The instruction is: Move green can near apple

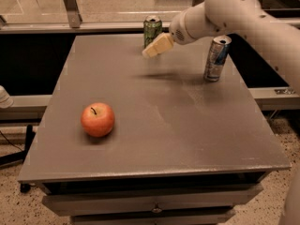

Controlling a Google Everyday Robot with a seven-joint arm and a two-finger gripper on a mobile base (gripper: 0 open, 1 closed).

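Note:
The green can [151,29] stands upright at the far edge of the grey table [154,121], near the middle. The red-orange apple [97,119] sits at the front left of the table, far from the can. My gripper [155,47] reaches in from the upper right on a white arm [220,13]. Its cream-coloured tips hang just in front of and slightly right of the green can, above the table. It holds nothing that I can see.
A slimmer silver-and-blue can [217,58] stands upright at the right side of the table, under my arm. A metal rail and glass panel [70,13] run behind the table's far edge. Drawers sit below the front edge.

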